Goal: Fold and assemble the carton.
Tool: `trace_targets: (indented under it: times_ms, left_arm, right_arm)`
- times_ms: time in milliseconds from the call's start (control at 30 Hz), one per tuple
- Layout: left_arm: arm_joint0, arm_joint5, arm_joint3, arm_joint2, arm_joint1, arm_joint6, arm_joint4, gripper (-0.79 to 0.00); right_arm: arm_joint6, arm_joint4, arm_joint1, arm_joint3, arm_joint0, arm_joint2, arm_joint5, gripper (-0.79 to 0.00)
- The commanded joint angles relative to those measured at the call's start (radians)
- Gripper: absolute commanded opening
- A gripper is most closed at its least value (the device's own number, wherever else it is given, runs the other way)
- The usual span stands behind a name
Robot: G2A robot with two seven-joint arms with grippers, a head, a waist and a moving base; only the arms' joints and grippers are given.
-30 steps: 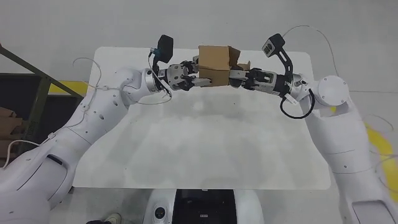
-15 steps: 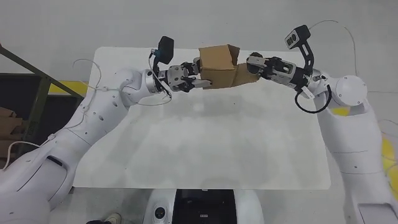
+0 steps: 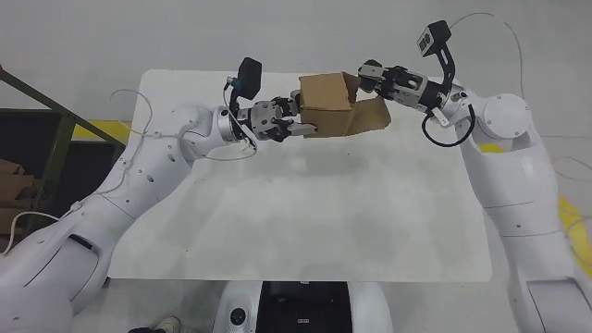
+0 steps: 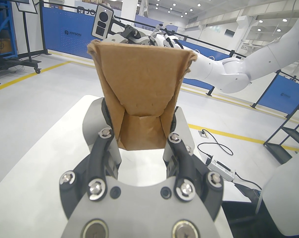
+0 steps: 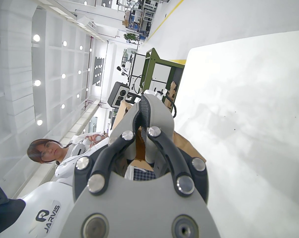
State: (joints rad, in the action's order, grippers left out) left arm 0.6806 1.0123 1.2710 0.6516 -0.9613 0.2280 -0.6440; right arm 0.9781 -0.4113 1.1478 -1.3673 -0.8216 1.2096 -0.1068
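Top view, carton (image 3: 328,104) lengthwise across table (image 3: 305,231), left tool (image 3: 298,117) clamping its end, right tool (image 3: 364,70) closed.

Matt brown cardboard forms the carton (image 4: 139,80), its cut edges rough and fuzzy. The left gripper (image 4: 141,125) and right gripper (image 5: 142,100) show satin grey, metal-looking shells, glossy silver screws, black links and ribbed black rubbery pads (image 4: 105,110). The white table (image 3: 305,213) looks smooth, faintly sheened.

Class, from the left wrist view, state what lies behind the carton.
The right arm and its wrist camera show above the carton's top edge; cardboard covers the right gripper's tips.
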Motion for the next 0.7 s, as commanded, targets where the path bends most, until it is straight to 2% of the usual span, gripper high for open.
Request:
trace_targets:
  times_ms: [0, 167, 267, 500, 667]
  left_arm:
    - [0.0, 0.0, -0.002, 0.002, 0.001, 0.002, 0.002, -0.471]
    - [0.0, 0.0, -0.003, 0.006, 0.004, 0.003, 0.004, -0.471]
    - [-0.002, 0.0, -0.001, 0.005, 0.005, 0.001, 0.002, -0.471]
    - [-0.007, 0.0, -0.001, 0.005, 0.006, -0.001, 0.001, -0.471]
    - [-0.006, 0.0, -0.001, 0.014, 0.01, 0.009, -0.009, -0.48]
  right_arm:
    - [0.02, 0.002, -0.002, -0.015, -0.005, 0.002, 0.006, -0.785]
    - [0.086, 0.009, -0.011, -0.089, -0.032, 0.005, 0.029, -0.785]
    - [0.086, 0.013, -0.014, -0.121, -0.045, 0.012, 0.031, -0.785]
    - [-0.011, 0.029, -0.035, -0.125, -0.083, 0.137, 0.039, -0.785]
    - [-0.06, 0.118, -0.057, -0.12, -0.135, 0.216, 0.141, -0.785]
